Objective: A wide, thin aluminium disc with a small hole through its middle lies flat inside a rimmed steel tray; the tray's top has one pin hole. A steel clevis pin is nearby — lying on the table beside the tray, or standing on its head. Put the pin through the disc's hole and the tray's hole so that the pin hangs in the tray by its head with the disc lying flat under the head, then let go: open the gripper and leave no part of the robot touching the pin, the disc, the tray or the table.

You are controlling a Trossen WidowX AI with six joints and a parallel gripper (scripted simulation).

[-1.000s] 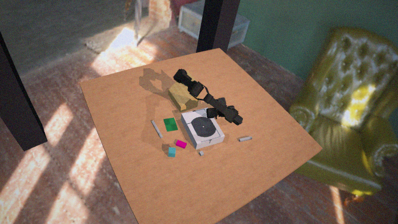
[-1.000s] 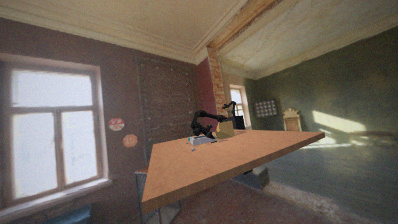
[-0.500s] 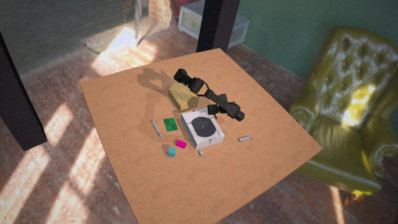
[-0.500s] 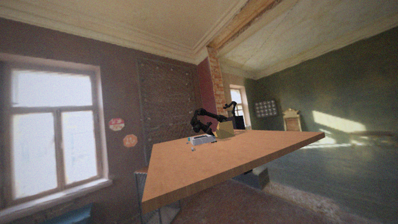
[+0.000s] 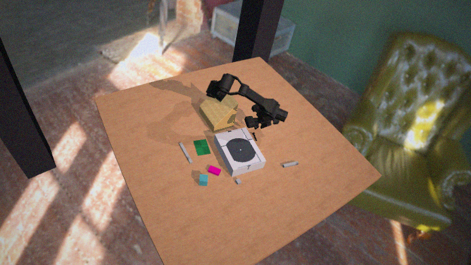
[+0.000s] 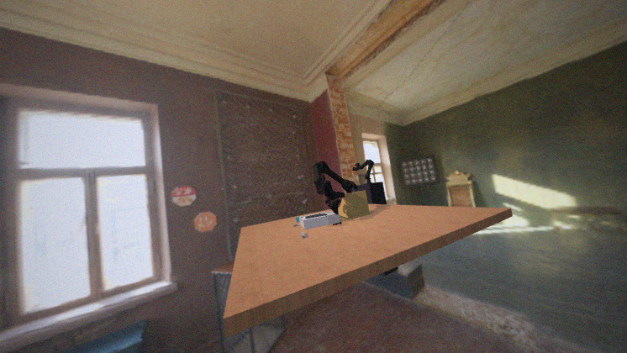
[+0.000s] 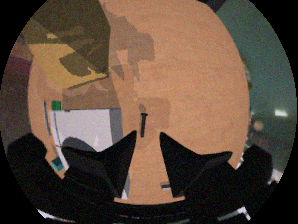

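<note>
Top view: clevis pin (image 5: 254,136) (image 7: 144,125) lying on the table (image 5: 296,197) (image 6: 350,245) (image 7: 200,75), just beside the rimmed tray (image 5: 248,168) (image 6: 318,221) (image 7: 116,131), with the disc (image 5: 240,148) (image 7: 80,145) inside, pin hole uncovered or not impossible to tell. Gripper (image 5: 255,127) (image 6: 336,211) (image 7: 148,133) partly open, nothing between the fingertips. Possible trouble ahead: a pinch off the shank from poor centring, sending the pin rolling, or a bump against the tray wall from descending too close, shifting the disc.
</note>
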